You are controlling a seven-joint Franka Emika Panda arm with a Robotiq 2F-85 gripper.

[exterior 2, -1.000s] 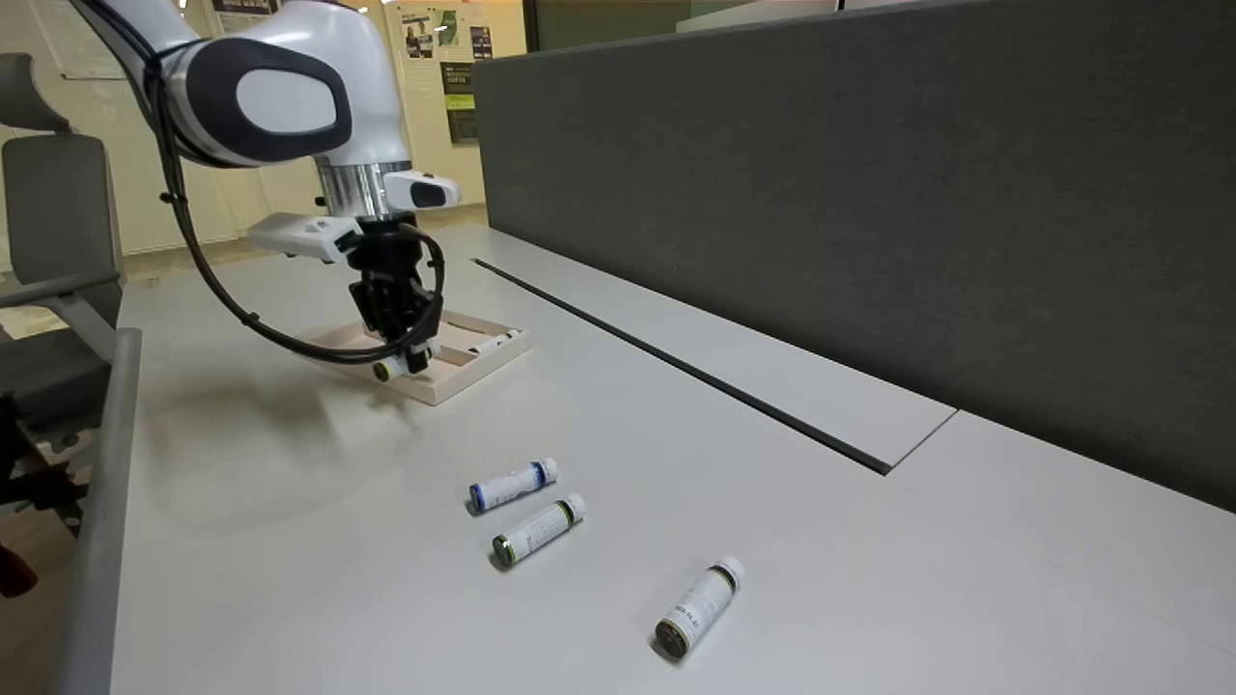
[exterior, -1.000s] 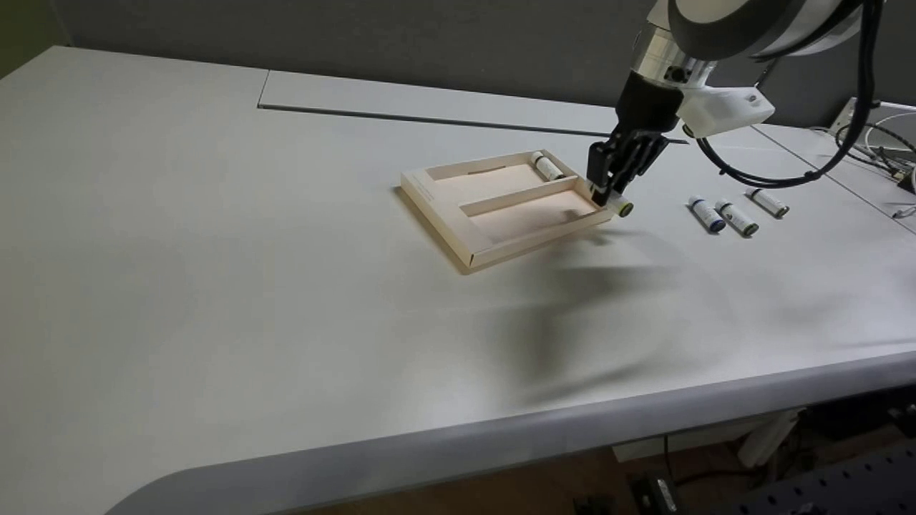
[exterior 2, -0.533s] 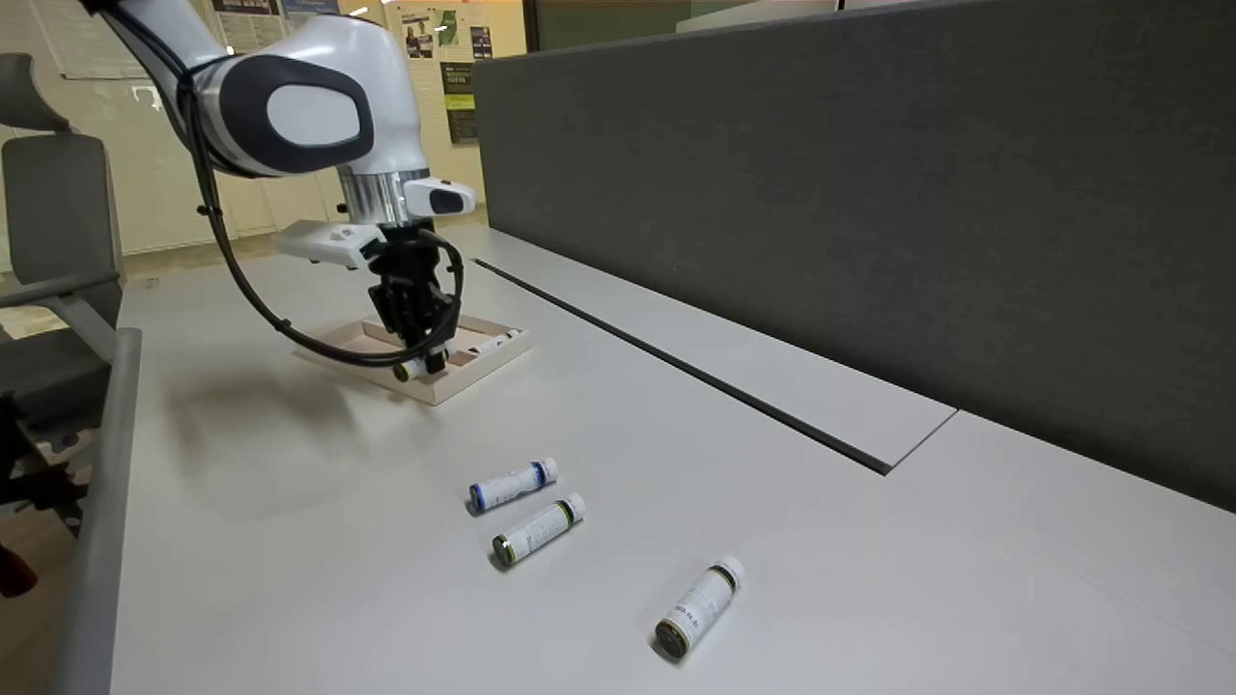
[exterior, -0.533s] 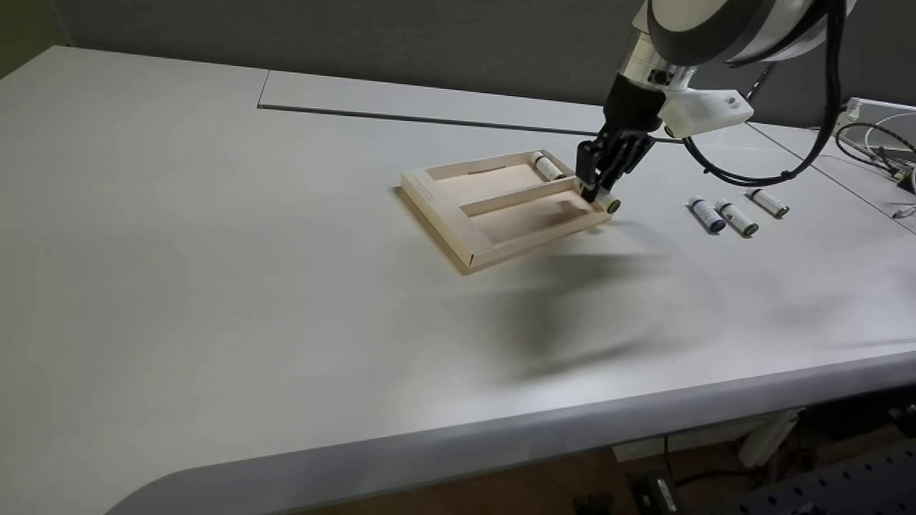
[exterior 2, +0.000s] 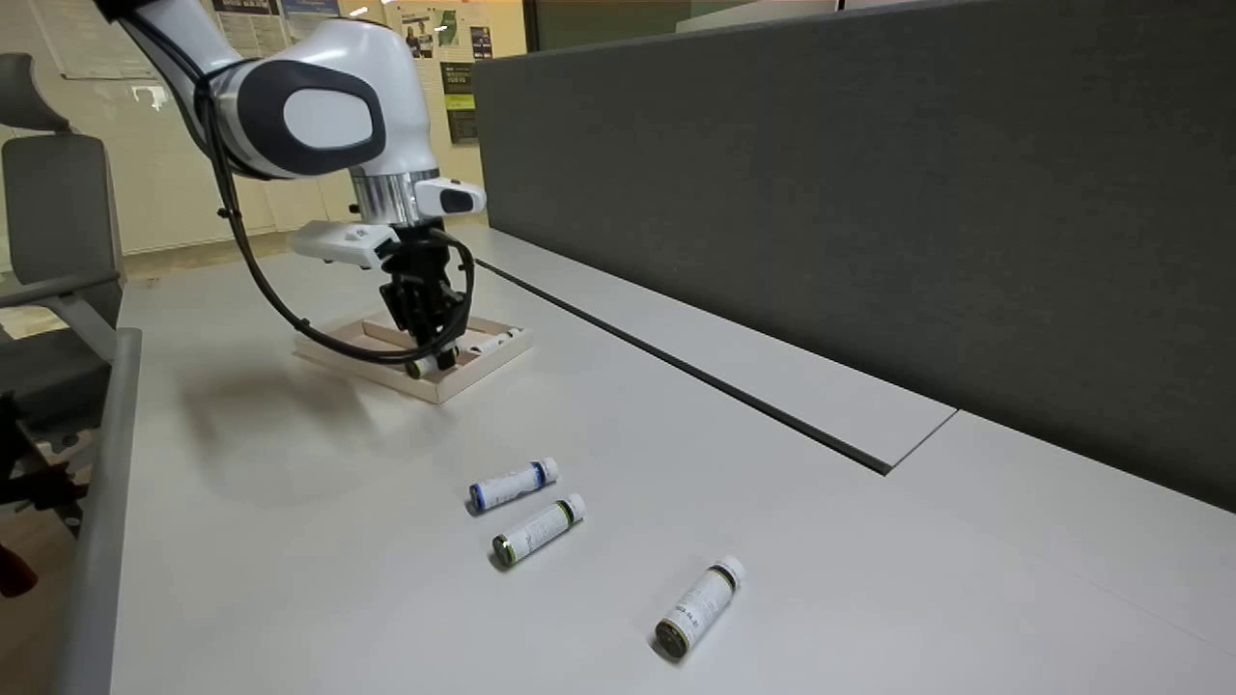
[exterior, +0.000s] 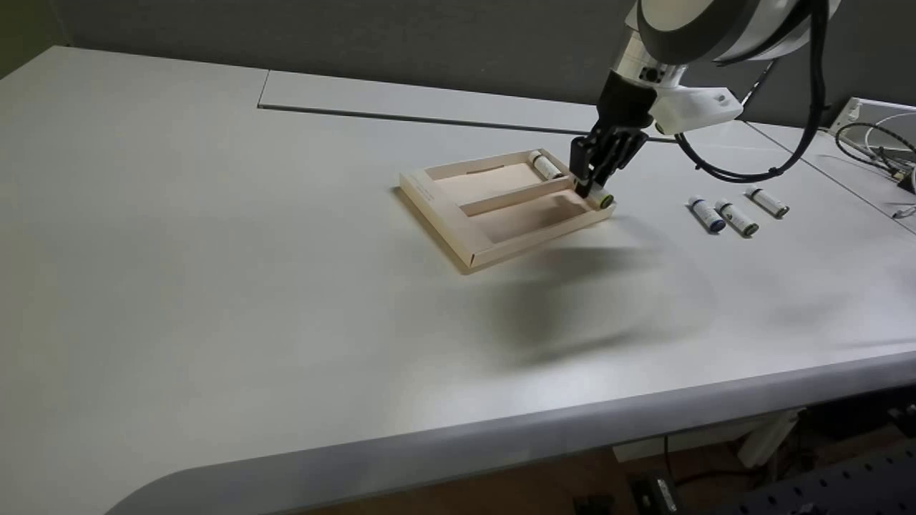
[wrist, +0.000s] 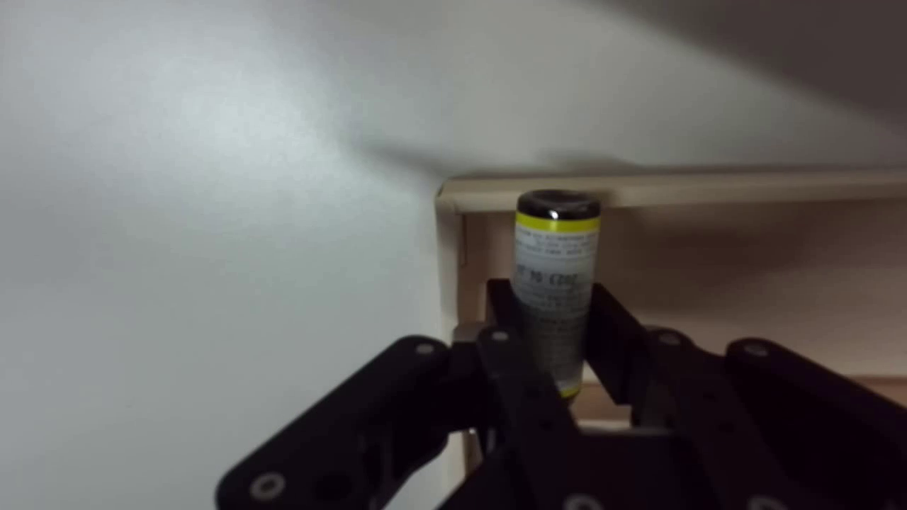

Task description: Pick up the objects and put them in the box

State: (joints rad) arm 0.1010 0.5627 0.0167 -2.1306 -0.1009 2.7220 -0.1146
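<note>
The box (exterior: 449, 218) is a shallow pale wooden tray with a divider; it also shows in an exterior view (exterior 2: 488, 366) and the wrist view (wrist: 708, 190). My gripper (exterior: 587, 187) is shut on a small white cylinder (wrist: 556, 258) with a yellow band and dark end. It holds the cylinder low over the corner of one compartment, close inside the rim; whether it touches the bottom I cannot tell. One cylinder (exterior: 546, 165) lies in the other compartment. Three more lie on the table: a blue-banded one (exterior 2: 512, 485), a green-banded one (exterior 2: 539, 531) and another (exterior 2: 699, 608).
The box stands on a wide white table (exterior: 286, 286). A dark grey partition (exterior 2: 850, 212) runs along the table's back. Cables (exterior: 880, 146) lie at the table's far end. A black cable (exterior 2: 261, 299) loops beside the gripper.
My gripper has carried the held cylinder from outside the box's corner to over the compartment, and slightly lower. The box has shifted very slightly. The loose cylinders have not moved.
</note>
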